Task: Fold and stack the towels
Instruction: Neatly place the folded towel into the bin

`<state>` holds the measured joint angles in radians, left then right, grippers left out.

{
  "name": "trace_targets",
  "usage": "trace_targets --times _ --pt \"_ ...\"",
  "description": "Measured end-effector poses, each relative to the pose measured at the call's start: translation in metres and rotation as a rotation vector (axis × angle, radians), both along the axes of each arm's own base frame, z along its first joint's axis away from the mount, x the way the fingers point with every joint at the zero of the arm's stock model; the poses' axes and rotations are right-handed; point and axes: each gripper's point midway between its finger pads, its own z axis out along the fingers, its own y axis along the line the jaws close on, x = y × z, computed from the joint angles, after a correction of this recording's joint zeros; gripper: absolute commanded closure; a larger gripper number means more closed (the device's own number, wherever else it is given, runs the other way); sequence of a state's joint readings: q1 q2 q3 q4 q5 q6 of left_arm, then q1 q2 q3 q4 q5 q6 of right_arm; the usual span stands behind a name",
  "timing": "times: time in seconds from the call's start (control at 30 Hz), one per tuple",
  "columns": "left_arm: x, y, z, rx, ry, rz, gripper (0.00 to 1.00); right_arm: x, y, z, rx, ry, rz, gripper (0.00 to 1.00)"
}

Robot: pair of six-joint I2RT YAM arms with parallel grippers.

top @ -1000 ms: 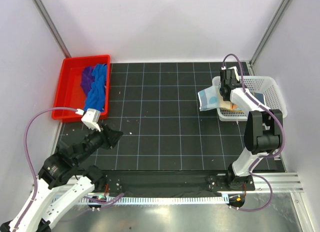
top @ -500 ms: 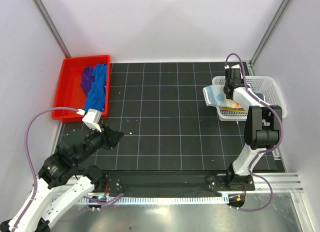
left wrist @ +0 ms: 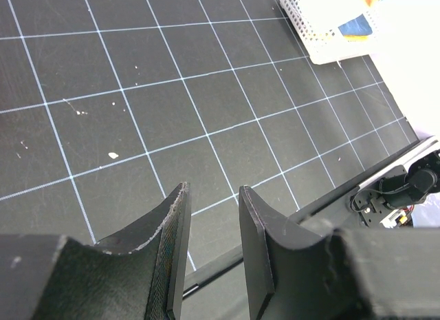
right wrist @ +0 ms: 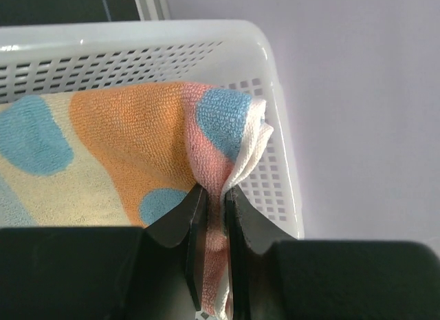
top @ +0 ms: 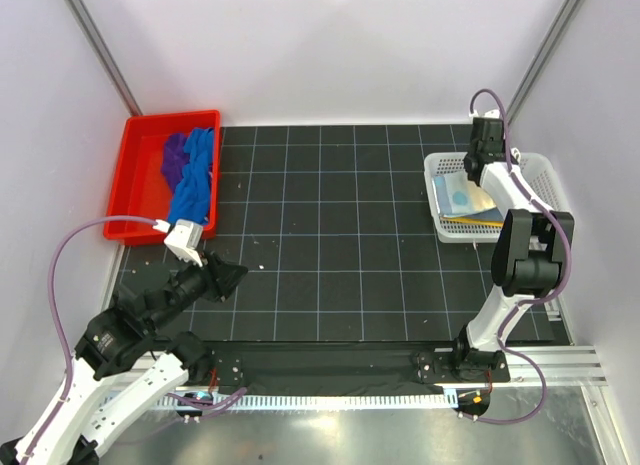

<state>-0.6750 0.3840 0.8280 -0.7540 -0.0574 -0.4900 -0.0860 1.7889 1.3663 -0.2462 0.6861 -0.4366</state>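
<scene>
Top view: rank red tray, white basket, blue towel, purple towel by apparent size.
1. red tray
2. white basket, close to the tray; the right arm covers part, so unsure
3. blue towel
4. purple towel

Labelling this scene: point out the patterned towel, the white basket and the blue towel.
patterned towel (right wrist: 124, 141): right wrist view, orange patch
white basket (top: 465, 234): top view, near rim
blue towel (top: 193, 190): top view, its middle

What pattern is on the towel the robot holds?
The towel has orange, blue and pink blobs on cream; clearest in right wrist view.
</scene>
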Motion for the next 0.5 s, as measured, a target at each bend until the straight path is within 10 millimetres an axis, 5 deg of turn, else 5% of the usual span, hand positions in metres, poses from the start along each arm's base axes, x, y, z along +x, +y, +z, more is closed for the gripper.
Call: trace_targets --times 0.23,0.3,0.33,0.43,0.5 --pt "0.0 0.0 0.0 0.0 -0.001 0.0 0.62 0.005 -0.009 -0.004 -0.002 0.013 -0.015 0.96" --pt "0.0 0.0 0.0 0.0 -0.001 -0.001 0.62 0.003 -0.013 -0.01 -0.001 0.024 -0.023 0.83" --pt "0.0 0.0 0.0 0.0 -0.001 -0.001 0.62 0.002 -0.015 -0.013 0.0 0.031 -0.031 0.64" --pt "0.0 0.0 0.0 0.0 -0.001 -0.001 0.62 -0.005 -0.024 -0.023 0.007 0.04 -0.07 0.39" --pt "0.0 0.0 0.0 0.001 -0.001 -0.001 0.62 -0.007 -0.03 -0.026 0.011 0.039 -0.094 0.32"
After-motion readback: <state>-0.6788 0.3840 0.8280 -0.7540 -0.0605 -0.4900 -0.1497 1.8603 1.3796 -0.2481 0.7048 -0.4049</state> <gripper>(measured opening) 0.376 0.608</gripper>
